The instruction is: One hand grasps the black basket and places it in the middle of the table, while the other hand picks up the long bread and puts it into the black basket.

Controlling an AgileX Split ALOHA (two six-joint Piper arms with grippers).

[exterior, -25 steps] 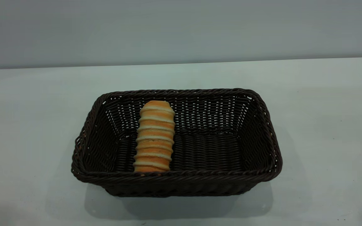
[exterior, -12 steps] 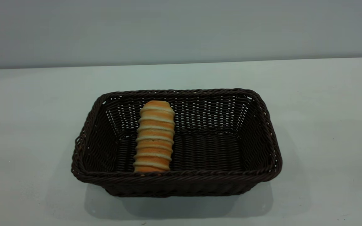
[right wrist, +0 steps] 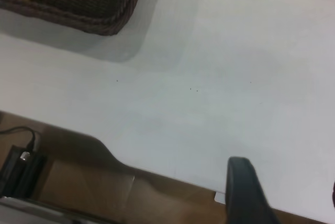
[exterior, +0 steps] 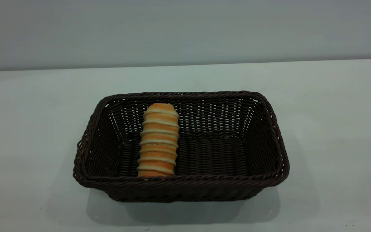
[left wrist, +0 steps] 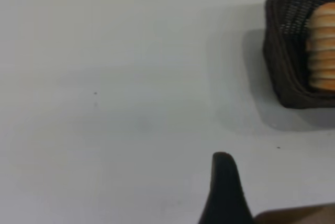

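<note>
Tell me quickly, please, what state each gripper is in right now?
Left gripper: holding nothing, off to the side of the black basket; open or shut cannot be told.
Right gripper: the same.

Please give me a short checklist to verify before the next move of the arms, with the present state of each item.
1. Golden-orange striped long bread lies inside the dark woven wicker basket: ok.
2. Basket stands flat near the middle of the white table: ok.
3. Both tools away from the basket, outside the exterior view: ok.
4. Left tool open or shut; only one finger shows: cannot tell.
5. Right tool open or shut; only one finger shows: cannot tell.
</note>
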